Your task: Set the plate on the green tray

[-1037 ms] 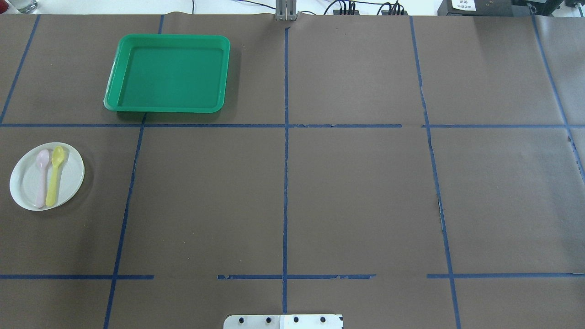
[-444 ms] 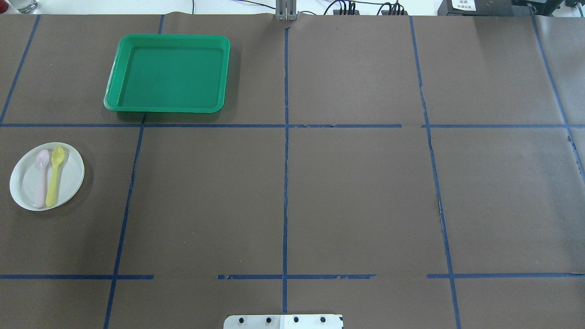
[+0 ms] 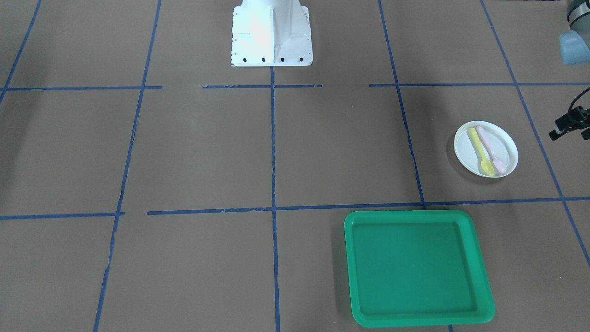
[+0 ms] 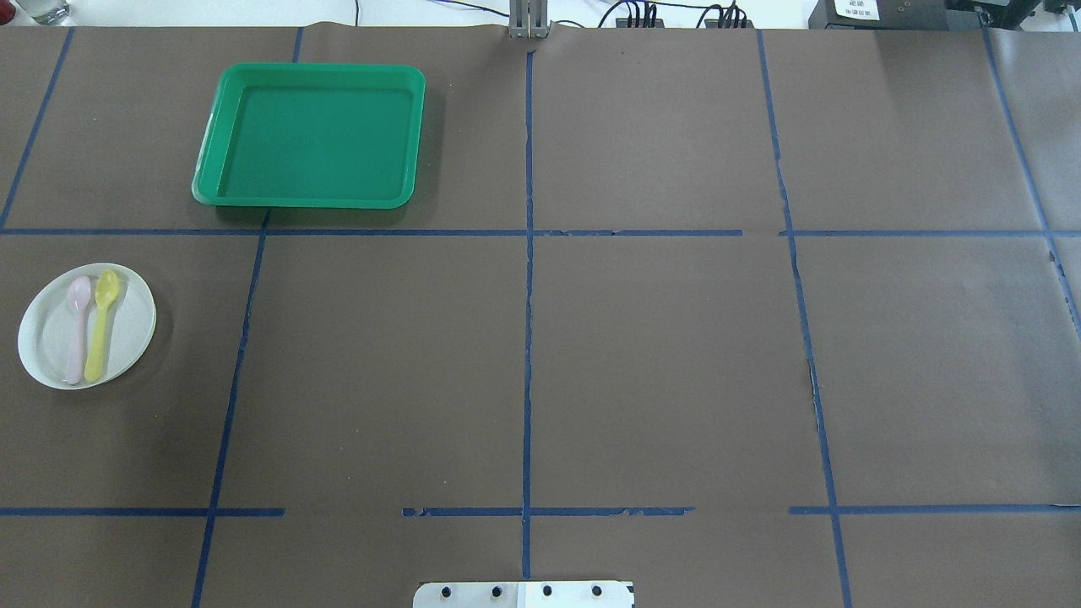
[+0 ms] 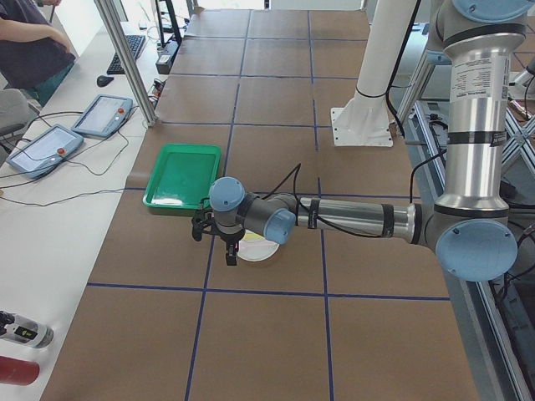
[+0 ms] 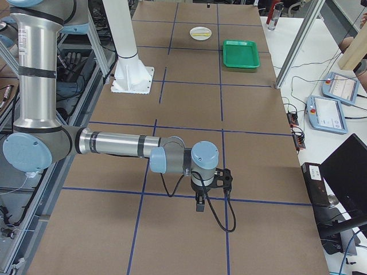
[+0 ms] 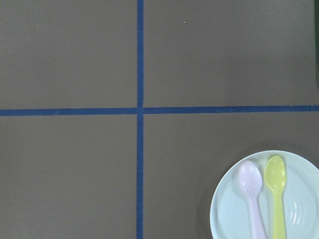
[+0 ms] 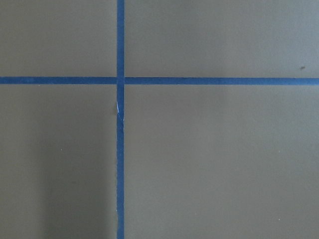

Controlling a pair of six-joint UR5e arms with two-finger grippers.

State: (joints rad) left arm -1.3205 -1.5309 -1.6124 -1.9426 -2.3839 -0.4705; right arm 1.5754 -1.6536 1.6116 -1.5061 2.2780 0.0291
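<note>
- Plate (image 3: 463,148): in the front-facing view it is white and round and sits flat on the brown table (image 3: 207,152), toward the robot's left side. A yellow spoon (image 3: 480,152) and a pink spoon (image 3: 492,151) lie side by side on it.
- In the same view the green tray (image 3: 415,267) lies on the table farther from the robot's base (image 3: 271,32). It is apart from the plate, with a blue tape line (image 3: 484,201) between them. Part of the left arm (image 3: 575,46) shows at the view's edge.
- Overhead view: the plate is on the table, not on the tray, and nothing lies in the tray. No arm shows.
- Left-side view: the near arm stretches low over the table. The left gripper (image 5: 231,253) points down just beside the plate, which it partly hides. Its jaws stand open.
- Right-side view: the right gripper (image 6: 199,204) points down over bare table, well apart from plate and tray. Its jaws stand open here too.
- Left wrist view: the plate and both spoons fill the lower right corner.
- Right wrist view: only table and crossing tape lines show.
</note>
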